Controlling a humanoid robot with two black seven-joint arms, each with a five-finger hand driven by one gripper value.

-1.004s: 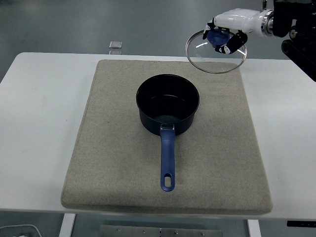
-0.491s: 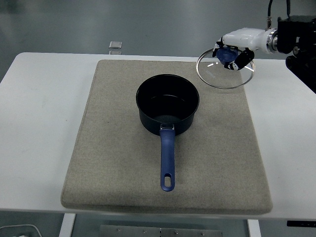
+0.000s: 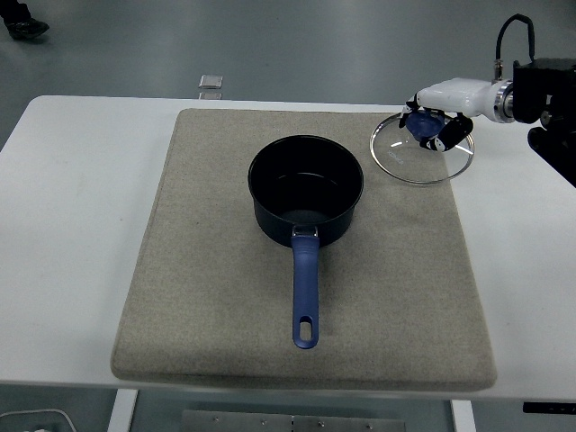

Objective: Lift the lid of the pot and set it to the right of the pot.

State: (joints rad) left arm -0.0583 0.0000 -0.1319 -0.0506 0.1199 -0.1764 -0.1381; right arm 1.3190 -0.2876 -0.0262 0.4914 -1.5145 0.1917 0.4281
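A dark blue pot with a long blue handle pointing toward me stands uncovered in the middle of a grey mat. The glass lid with a metal rim and a blue knob is at the mat's far right corner, right of the pot. My right hand, white with black fingertips, is shut on the blue knob from the right. The lid looks level and close to the mat; whether it touches the mat I cannot tell. The left arm is out of view.
The white table reaches beyond the mat on both sides. A small clear square object lies on the floor beyond the table's far edge. Black robot parts stand at the right edge.
My right hand has carried the lid rightward and downward, from high above the mat's far edge to low over its far right corner. The lid has gone from tilted to nearly level.
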